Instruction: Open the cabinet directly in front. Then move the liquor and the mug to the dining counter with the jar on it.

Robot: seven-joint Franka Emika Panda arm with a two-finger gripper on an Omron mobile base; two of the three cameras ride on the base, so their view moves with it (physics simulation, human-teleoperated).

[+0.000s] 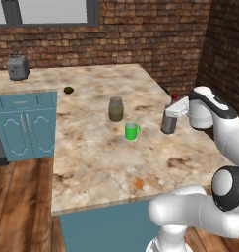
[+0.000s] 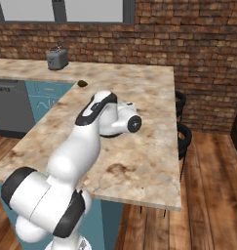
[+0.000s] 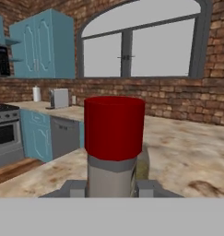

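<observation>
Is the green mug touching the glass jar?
Apart. The left base view shows bare counter between the mug and the jar.

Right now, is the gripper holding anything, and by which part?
Yes: the gripper grips the liquor bottle around its upper body, just below the red cap.

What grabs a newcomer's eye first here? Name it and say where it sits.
The red-capped liquor stands out first, looming close in the hand view with the gripper closed on it near the dining counter's right edge. Next comes the bright green mug mid-counter, just in front of the jar.
</observation>
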